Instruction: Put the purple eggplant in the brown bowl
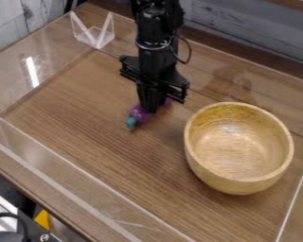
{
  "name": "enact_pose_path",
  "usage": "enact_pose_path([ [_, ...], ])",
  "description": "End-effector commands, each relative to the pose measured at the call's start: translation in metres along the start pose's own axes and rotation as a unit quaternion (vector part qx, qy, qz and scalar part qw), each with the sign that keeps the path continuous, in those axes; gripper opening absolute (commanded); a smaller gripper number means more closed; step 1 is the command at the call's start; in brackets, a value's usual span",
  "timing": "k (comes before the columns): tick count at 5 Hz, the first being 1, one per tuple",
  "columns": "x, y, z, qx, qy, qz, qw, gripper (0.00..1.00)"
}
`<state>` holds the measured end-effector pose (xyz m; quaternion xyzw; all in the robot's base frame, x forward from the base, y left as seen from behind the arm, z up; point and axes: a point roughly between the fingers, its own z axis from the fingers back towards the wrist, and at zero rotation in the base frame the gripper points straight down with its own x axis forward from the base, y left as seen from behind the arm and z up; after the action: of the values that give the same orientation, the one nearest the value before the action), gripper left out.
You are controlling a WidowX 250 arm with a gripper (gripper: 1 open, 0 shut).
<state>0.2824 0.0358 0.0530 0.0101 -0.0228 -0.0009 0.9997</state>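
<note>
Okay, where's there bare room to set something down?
Bare wood runs from the gripper toward the near edge, left of the brown bowl. It's crowded where the gripper closes on the purple eggplant.

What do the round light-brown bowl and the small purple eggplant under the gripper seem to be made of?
Round light-brown bowl: probably wood, smooth with a soft sheen, judging by its warm tan colour. Small purple eggplant: likely plastic, from its saturated purple, though the gripper covers much of it.
</note>
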Motion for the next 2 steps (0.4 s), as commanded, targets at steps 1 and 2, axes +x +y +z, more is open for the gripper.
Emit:
enact_pose_path([
  [1,0.003,-0.009,0.027,-0.005,-0.021,-0.001,0.9998,0.0],
  [2,0.003,-0.023,0.045,-0.013,-0.025,-0.005,0.9996,0.0],
])
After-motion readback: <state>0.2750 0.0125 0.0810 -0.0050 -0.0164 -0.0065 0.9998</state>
